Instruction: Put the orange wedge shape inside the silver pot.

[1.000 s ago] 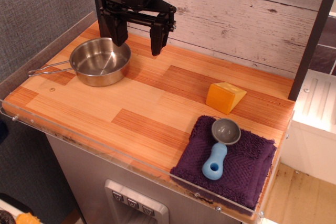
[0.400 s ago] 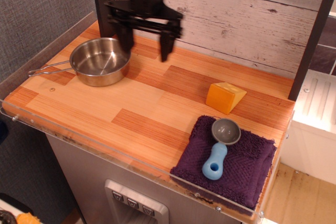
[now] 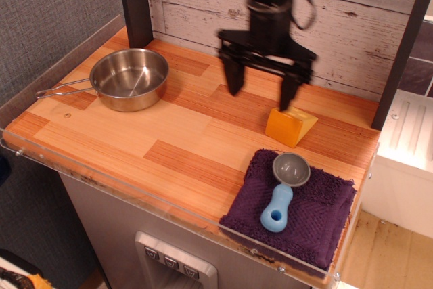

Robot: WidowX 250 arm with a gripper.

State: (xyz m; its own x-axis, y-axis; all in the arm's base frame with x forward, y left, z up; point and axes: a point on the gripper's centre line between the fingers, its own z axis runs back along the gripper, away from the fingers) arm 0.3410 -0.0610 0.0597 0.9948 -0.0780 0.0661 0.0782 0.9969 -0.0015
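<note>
- A whitewashed plank wall backs the striped wooden table (image 3: 169,133), edged in clear plastic, with grey fabric panelling to the left.
- The tool (image 3: 260,96) hangs above the table with its two fingers spread wide and nothing between them; one finger (image 3: 289,94) stands just over the wedge.
- The orange wedge (image 3: 289,126) sits on the bare wood toward the right, just behind the purple towel (image 3: 304,211) and well apart from the pot (image 3: 130,79) at the far left.
- We judge the wedge light, rigid and smooth, so possibly slippery; its sloped top would shed a grip, and the flat upright sides look the better hold.
- We count one wedge, one pot with a thin wire handle, one towel and one grey scoop (image 3: 284,191) with a blue handle lying on the towel.
</note>
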